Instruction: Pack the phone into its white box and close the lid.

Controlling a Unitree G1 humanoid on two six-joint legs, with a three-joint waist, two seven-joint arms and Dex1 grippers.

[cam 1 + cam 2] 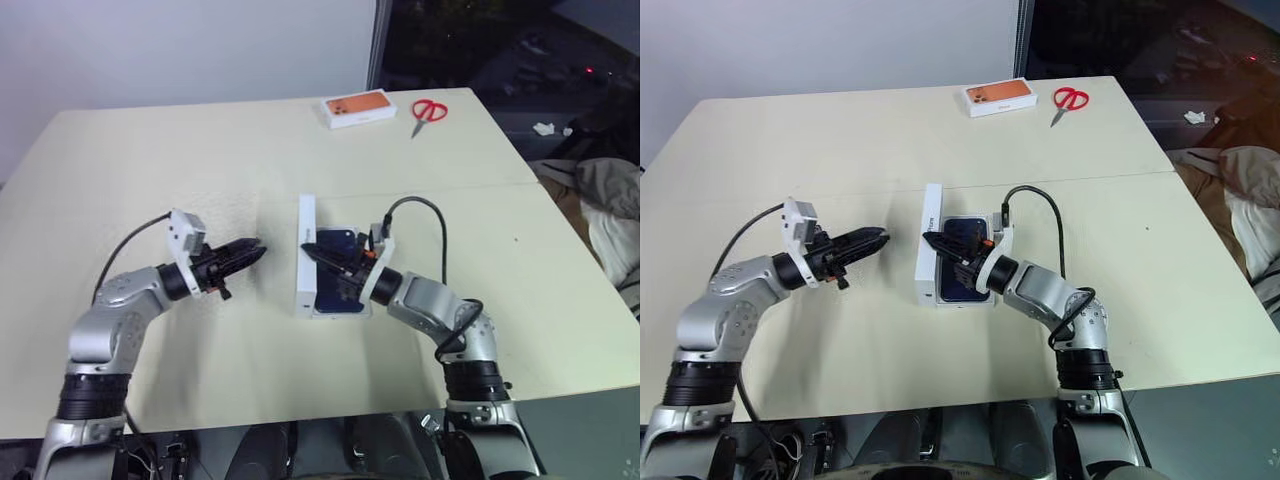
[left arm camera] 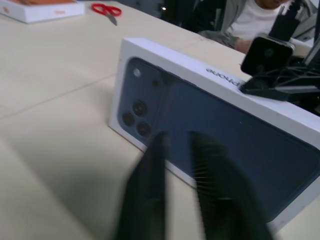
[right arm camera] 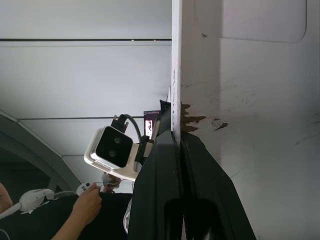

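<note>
The lid (image 1: 306,255) stands on its long edge at the table's middle, its pictured dark blue phone (image 2: 210,135) facing my left gripper. My right gripper (image 1: 308,249) is shut on the lid's thin upper wall (image 3: 176,75), with the plain white inside (image 3: 250,100) beside it. Just right of the lid lies the white box (image 1: 340,313), flat, with the dark navy phone (image 1: 335,238) in it, partly hidden under my right wrist. My left gripper (image 1: 258,252) hovers a short way left of the lid, slightly open and holding nothing, pointing at the lid's face (image 2: 175,145).
An orange-topped box (image 1: 358,109) and red scissors (image 1: 428,110) lie at the table's far edge. A seam runs across the table behind the lid. Cloth is piled on a seat (image 1: 610,200) off the right edge. A person (image 2: 250,20) sits beyond the table.
</note>
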